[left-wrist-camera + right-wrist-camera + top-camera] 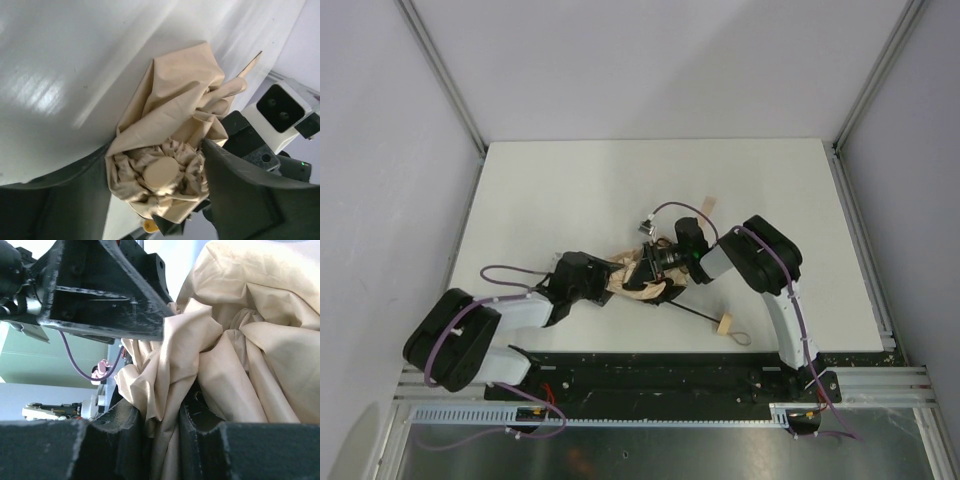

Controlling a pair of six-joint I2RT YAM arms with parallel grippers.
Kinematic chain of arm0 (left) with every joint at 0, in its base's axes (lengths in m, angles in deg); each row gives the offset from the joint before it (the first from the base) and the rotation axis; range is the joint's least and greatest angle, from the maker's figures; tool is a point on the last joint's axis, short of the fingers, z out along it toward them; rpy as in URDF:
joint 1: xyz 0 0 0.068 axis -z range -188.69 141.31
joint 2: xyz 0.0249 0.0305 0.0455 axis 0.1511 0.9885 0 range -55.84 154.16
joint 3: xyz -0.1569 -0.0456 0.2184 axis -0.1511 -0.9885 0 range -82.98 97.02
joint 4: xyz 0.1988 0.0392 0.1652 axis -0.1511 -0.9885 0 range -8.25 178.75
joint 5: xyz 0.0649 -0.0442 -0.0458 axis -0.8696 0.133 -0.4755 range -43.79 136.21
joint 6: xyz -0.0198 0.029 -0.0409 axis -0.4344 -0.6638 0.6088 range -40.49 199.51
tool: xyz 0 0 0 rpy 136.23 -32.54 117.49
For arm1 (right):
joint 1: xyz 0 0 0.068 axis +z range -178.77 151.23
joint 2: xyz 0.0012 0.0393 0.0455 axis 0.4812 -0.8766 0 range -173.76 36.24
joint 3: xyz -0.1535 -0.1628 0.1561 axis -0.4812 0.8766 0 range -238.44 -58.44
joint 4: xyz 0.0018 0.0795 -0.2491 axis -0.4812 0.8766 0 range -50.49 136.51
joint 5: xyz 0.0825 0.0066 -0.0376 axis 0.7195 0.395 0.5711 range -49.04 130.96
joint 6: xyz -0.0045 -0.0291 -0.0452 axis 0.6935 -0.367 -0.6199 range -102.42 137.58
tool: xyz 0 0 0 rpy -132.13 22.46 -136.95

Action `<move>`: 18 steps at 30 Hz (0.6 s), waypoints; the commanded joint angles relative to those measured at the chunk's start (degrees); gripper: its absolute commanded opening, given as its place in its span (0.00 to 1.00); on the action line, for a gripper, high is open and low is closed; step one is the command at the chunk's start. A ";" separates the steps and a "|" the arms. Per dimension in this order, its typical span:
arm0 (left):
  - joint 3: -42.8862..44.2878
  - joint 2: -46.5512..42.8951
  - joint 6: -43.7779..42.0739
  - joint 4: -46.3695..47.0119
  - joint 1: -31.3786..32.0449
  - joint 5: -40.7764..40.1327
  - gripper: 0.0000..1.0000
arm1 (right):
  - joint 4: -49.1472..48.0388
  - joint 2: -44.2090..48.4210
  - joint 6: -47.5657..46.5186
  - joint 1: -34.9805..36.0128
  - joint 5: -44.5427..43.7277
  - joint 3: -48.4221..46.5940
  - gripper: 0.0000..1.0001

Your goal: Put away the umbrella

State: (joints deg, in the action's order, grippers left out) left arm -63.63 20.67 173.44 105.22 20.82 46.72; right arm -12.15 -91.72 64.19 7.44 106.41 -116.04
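White table (570,180) holds the umbrella (638,283) near its middle. Our right gripper (167,427) pinches a fold of it; our left gripper (150,180) straddles the bunched end, though we cannot tell whether it grips. That thin fabric may slip free if we pull.

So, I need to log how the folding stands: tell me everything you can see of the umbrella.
The umbrella has its beige cloth crumpled into a loose bundle around a round pale cap. A thin black shaft runs out to a small pale wooden handle with a loop, lying on the white table. The right fingers pinch a fold; the left fingers flank the bundle, grip unclear.
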 commanded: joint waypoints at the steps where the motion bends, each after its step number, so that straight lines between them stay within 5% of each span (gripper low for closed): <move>1: -1.76 3.85 -1.00 4.18 0.19 -8.16 0.66 | -3.83 -4.66 6.64 1.51 4.76 3.10 0.00; 9: -0.50 5.71 -7.90 7.31 -0.06 -4.78 0.17 | 1.86 -2.52 1.78 2.45 4.66 3.46 0.00; 15: -1.94 3.93 -7.96 7.18 -0.07 -1.22 0.01 | 34.72 8.36 -21.99 0.90 -11.92 1.25 0.50; 18: -3.16 3.63 -6.75 6.69 -0.03 0.29 0.00 | 46.42 15.33 -31.25 1.07 -23.32 0.26 0.89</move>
State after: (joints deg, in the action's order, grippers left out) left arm -64.63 24.98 168.94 114.10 20.80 46.46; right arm 7.74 -82.67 53.17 7.94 100.31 -115.50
